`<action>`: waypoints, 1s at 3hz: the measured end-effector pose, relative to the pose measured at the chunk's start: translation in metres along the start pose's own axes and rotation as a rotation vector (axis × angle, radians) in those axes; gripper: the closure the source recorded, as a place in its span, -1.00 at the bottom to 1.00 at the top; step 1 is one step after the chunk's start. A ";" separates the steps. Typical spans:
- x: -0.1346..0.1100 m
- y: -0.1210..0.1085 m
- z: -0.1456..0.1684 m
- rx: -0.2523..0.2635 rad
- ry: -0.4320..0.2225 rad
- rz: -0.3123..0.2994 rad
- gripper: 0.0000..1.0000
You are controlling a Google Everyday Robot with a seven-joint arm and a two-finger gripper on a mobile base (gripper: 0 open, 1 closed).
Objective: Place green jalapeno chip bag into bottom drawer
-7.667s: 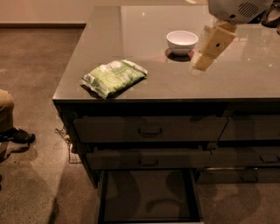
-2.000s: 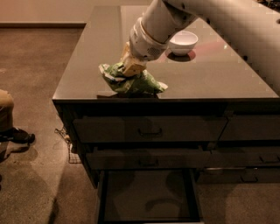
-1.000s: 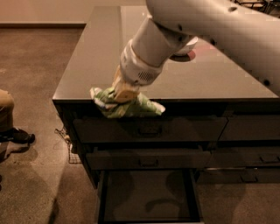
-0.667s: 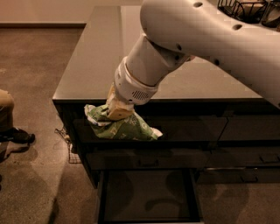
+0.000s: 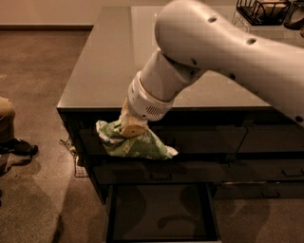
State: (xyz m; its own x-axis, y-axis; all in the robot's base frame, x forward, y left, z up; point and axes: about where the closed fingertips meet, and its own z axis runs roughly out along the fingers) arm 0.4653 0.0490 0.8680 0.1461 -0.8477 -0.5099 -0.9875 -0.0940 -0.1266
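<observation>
The green jalapeno chip bag (image 5: 136,143) hangs crumpled in the air in front of the upper drawer fronts, below the counter's front edge. My gripper (image 5: 131,128) is shut on the bag's top and holds it there, with the big white arm (image 5: 209,57) reaching down from the upper right. The bottom drawer (image 5: 161,211) is pulled open directly below, its flat dark floor bare, with curved shadows on it. The white bowl is hidden behind my arm.
The dark counter top (image 5: 109,61) runs back from the front edge. Two closed drawer fronts (image 5: 199,140) sit above the open drawer. A wire rack (image 5: 259,10) stands at the counter's back right. A person's leg and shoe (image 5: 14,142) are at the left, on the brown floor.
The arm has carried the bag off the counter top, forward over the front edge and down in front of the drawers, above the open bottom drawer.
</observation>
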 end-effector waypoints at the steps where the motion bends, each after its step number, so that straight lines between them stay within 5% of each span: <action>1: 0.042 0.015 0.040 -0.069 -0.035 0.117 1.00; 3: 0.087 0.032 0.096 -0.139 -0.092 0.241 1.00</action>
State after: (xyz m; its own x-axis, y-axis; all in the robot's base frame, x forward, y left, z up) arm 0.4520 0.0227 0.7382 -0.0948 -0.8037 -0.5874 -0.9921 0.0277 0.1223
